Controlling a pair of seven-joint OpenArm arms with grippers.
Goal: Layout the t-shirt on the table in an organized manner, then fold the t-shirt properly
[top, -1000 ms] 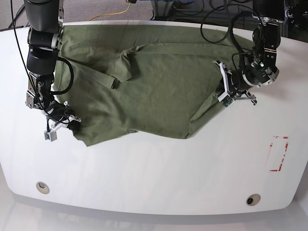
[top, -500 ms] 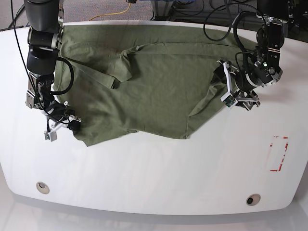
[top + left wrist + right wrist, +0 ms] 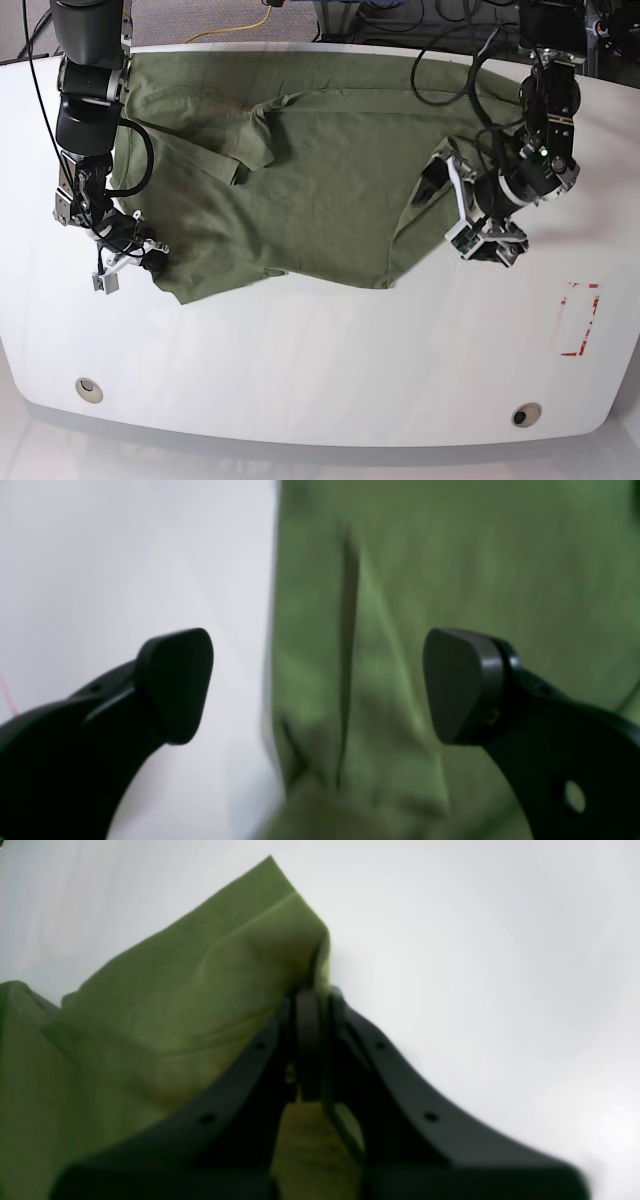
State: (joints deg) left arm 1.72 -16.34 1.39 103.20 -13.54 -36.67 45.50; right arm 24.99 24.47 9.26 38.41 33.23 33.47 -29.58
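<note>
The olive-green t-shirt [image 3: 310,180] lies spread and wrinkled over the far half of the white table [image 3: 330,360], with one sleeve folded in near its middle. In the base view my left gripper [image 3: 447,205] hangs open just over the shirt's right edge. The left wrist view shows its fingers [image 3: 175,685] wide apart, with nothing between them, above the t-shirt [image 3: 425,580] hem and bare table [image 3: 100,555]. At the shirt's front left corner, my right gripper [image 3: 152,258] is shut. The right wrist view shows this gripper [image 3: 310,1005] pinching a raised corner of the t-shirt [image 3: 175,1015].
A red dashed rectangle [image 3: 580,320] marks the table at the right. Two round grommet holes [image 3: 88,388] [image 3: 525,414] sit near the front edge. Black cables [image 3: 460,60] and a yellow cable [image 3: 240,28] run behind the table's far edge.
My left gripper has opened and let go of the shirt's right edge, then shifted toward the front. That edge has dropped onto the table. The right arm has stayed still.
</note>
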